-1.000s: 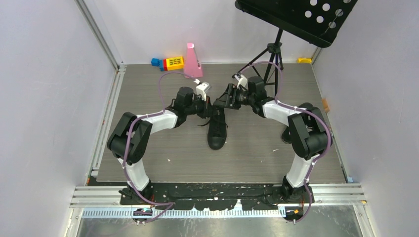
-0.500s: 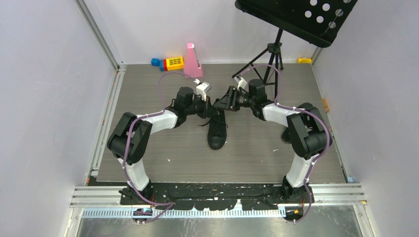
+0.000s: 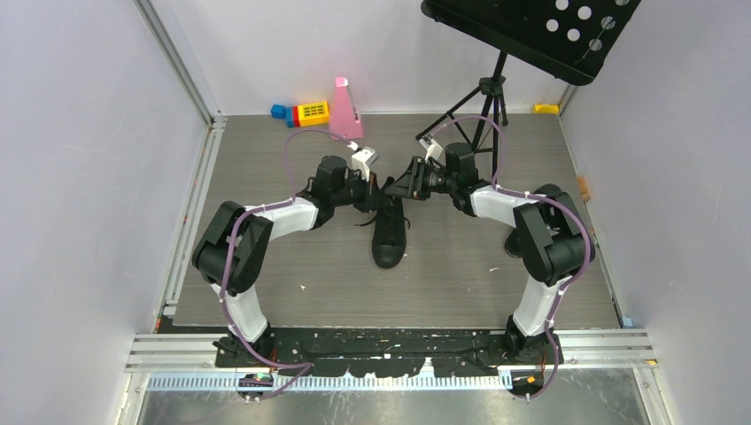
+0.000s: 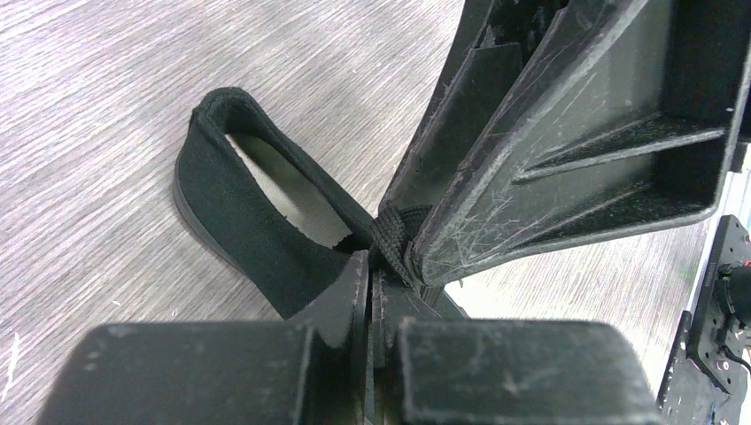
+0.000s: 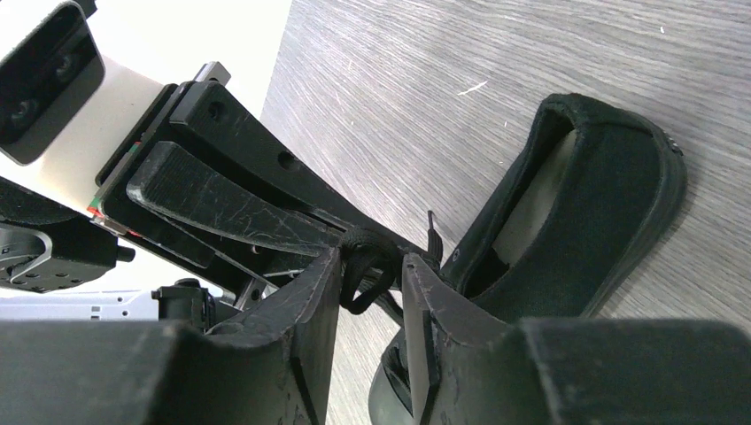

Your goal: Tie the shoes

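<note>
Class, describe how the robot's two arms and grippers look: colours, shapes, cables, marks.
Left arm and right arm match: black blocky joints, white link shells, and a purple cable looping along each. Left gripper and right gripper have flat black plastic fingers, ribbed outside and heavily scratched.

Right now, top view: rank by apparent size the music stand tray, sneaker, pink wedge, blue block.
1. music stand tray: largest, but it is raised toward the camera and cropped, so its look is inflated
2. sneaker
3. pink wedge
4. blue block: clearly smallest
</note>
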Tool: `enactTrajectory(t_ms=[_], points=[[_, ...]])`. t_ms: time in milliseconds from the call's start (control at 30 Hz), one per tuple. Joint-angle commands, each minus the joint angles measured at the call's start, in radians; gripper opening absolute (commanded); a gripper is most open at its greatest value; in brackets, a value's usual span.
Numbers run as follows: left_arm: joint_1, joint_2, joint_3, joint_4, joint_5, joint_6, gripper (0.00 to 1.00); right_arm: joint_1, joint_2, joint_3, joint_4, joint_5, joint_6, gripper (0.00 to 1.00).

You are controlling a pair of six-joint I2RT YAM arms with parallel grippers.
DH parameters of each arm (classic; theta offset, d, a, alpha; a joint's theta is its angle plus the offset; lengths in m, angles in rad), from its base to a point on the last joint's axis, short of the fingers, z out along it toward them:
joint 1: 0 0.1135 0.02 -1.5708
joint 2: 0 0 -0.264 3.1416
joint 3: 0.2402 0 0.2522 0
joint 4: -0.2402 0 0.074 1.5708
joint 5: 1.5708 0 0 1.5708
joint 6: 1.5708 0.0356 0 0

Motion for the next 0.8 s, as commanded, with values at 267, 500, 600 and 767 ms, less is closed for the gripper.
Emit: enactTrajectory(t_ms=[267,500,600,767], points=[[0.003,-0.023,0.029,0.016,0.023,-0.003,0.00,0.004,0.017,0.043,0.001,0.007,-0.033,0.27],[0.003,-0.027,0.028,0.015,0.023,-0.002,0.00,0.005,0.025,0.048,0.005,0.012,-0.043,0.48],[0.003,-0.027,0.028,0.015,0.023,-0.002,0.00,0.007,0.039,0.054,0.027,0.005,-0.027,0.52],[0.003,-0.028,0.028,0.016,0.023,-0.002,0.00,0.010,0.059,0.061,0.046,-0.009,-0.006,0.47]])
